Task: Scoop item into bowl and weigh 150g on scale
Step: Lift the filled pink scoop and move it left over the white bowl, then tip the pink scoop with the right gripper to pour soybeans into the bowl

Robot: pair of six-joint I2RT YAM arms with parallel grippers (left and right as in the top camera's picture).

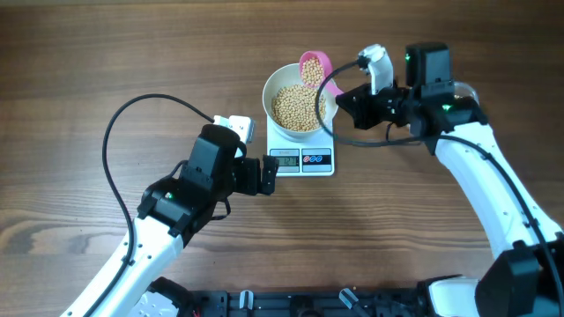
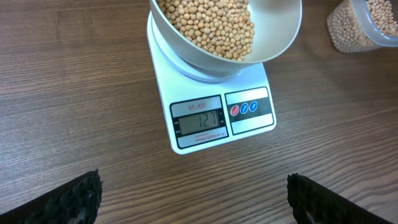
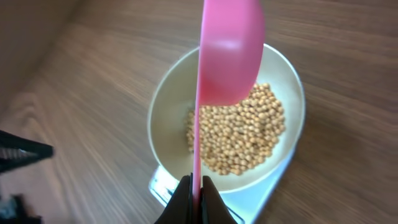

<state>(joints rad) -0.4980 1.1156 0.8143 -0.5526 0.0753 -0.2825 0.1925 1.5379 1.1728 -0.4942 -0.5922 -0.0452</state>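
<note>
Left hand [image 1: 270,174] wide open, empty, near the display edge of the scale [image 2: 249,112], not touching. Bowl [image 1: 273,88] sits on scale, part full of beans [image 1: 295,107]; display shows 127. Pink scoop [image 1: 315,66] carrying beans hangs over bowl's far rim, handle pinched in right hand [image 3: 196,194]. Clear tub [image 2: 367,25] of beans right of scale on bench [image 1: 88,70].

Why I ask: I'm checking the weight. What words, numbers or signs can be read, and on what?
"127": display of the scale.
"SF-400": label above the display.
Fine print under the display: too small to read.
Three round buttons beside it: signs too small to read.
Bowl, scoop: no text.
</note>
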